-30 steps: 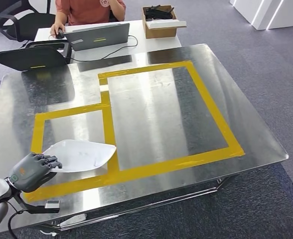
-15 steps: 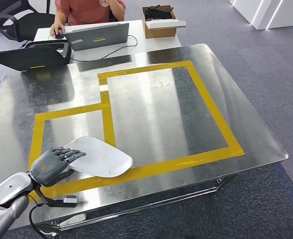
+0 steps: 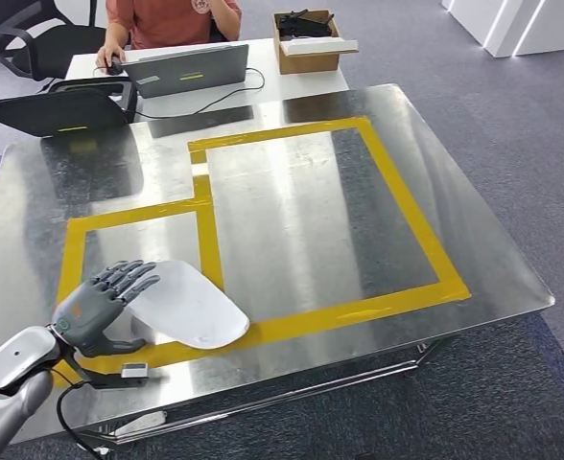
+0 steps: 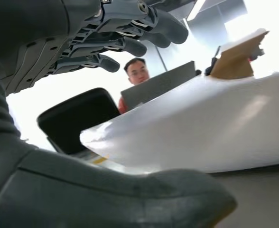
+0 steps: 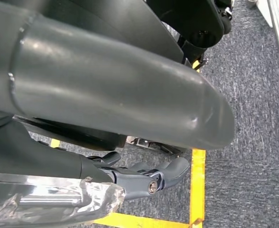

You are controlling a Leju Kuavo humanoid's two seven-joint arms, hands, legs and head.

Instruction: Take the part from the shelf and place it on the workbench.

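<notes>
- One white, smooth, leaf-shaped plastic part lies on the shiny steel worktop, across the near corner of the small yellow-taped rectangle, its tip over the tape line.
- The left hand sits at the part's near-left edge; its dark fingers are spread above the shell and the thick thumb lies low beside it. In the left wrist view there is a gap between fingers and part, so the hand looks open and seems to hold nothing.
- The step in hand appears to be letting go. To do it well, lift the fingers straight up and clear before pulling the arm back, so nothing drags the light shell off the tape.
- The right hand hangs over the carpet with its fingers loosely curled, holding nothing.
</notes>
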